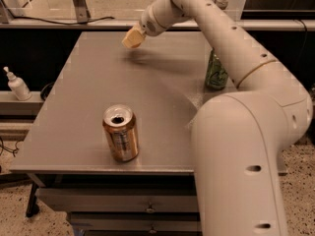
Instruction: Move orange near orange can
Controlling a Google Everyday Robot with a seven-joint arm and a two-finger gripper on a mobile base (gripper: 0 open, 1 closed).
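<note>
The orange can [120,134], copper-coloured with a silver top and a pale label patch, stands upright near the front edge of the grey table [88,87]. My gripper [133,37] hangs over the far part of the table, well behind the can and slightly to its right. A sliver of the orange shows between the gripper's fingers. The long white arm reaches from the lower right across to the gripper.
A green can [215,73] stands at the right side of the table, partly behind the arm. A white pump bottle [17,85] sits on a ledge to the left of the table. A railing runs behind the table's far edge.
</note>
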